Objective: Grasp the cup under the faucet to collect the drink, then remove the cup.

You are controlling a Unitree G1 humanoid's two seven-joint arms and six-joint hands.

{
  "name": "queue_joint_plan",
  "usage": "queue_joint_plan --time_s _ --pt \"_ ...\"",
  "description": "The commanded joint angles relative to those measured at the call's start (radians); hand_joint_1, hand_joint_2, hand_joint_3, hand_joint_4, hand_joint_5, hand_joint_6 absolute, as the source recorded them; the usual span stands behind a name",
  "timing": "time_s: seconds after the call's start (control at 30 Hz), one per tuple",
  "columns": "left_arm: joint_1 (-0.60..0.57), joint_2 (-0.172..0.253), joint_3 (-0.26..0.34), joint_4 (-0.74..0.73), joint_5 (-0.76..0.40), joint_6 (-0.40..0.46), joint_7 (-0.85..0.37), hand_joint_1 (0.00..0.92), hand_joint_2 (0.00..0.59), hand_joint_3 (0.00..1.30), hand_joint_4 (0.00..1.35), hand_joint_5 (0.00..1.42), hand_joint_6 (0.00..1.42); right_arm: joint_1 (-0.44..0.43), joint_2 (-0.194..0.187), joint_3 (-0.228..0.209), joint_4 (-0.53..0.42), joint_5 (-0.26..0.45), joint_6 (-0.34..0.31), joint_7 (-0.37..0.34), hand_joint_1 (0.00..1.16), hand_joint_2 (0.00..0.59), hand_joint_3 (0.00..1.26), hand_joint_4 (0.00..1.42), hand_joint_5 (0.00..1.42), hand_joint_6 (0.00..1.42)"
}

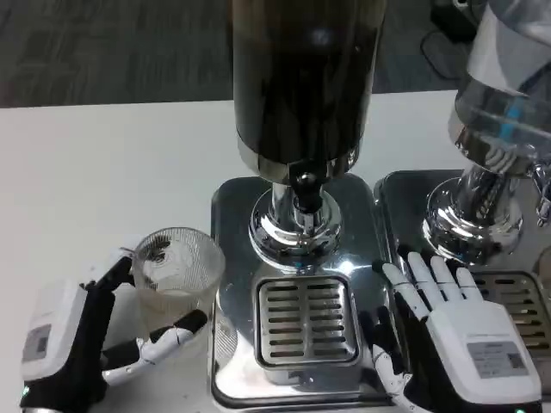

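From the head view I see my left hand [73, 344] low at the table's near left, its fingers curled around the cup [176, 275]. One finger reaches behind the glass at its upper left rim, while another lies across the front near its base, so the cup sits pinched between them. The cup is clear, ribbed glass, upright on the white table [95, 181], just beside the left edge of the dispenser's chrome base [231, 206]. It is not under the faucet [306, 191]; it stands to the left of the drip grate [306, 320] and off the tray. I cannot tell whether there is any drink in it, since the glass only shows pale reflections.

My right hand [452, 327] lies flat with its fingers spread and pointing away from me, holding nothing. It rests across the gap between the 1st dispenser's base and the chrome base of a 2nd dispenser [499, 129] at the right, well apart from the cup, with the grate between them.

The dark tank [301, 77] of the 1st dispenser rises over the faucet at the centre, its chrome column standing just behind the grate.
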Motion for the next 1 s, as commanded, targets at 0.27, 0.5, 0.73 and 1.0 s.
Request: queue_joint_plan --time_s 0.27,0.5,0.73,1.0 --pt "-0.006 0.011 -0.019 -0.027 0.029 -0.001 0.109 0.482 0.169 0.34 0.37 0.58 0.45 0.004 -0.004 -0.008 -0.005 0.008 0.005 -0.004 0.3 0.534 0.12 0.0 0.0 0.0" --pt "-0.01 0.014 -0.019 -0.04 0.04 -0.008 0.139 0.484 0.173 0.35 0.37 0.59 0.46 -0.002 0.0 -0.01 -0.002 0.009 0.005 -0.01 0.3 0.533 0.12 0.0 0.0 0.0" --pt "-0.053 0.02 -0.051 -0.045 0.059 -0.039 0.117 0.484 0.172 0.35 0.38 0.6 0.47 0.003 0.005 -0.018 -0.008 0.003 0.01 -0.019 0.29 0.532 0.12 0.0 0.0 0.0" --pt "-0.119 0.006 -0.107 -0.018 0.065 -0.056 0.105 0.485 0.171 0.36 0.38 0.6 0.47 0.029 0.018 -0.021 -0.024 -0.002 0.03 -0.037 0.29 0.532 0.12 0.0 0.0 0.0"
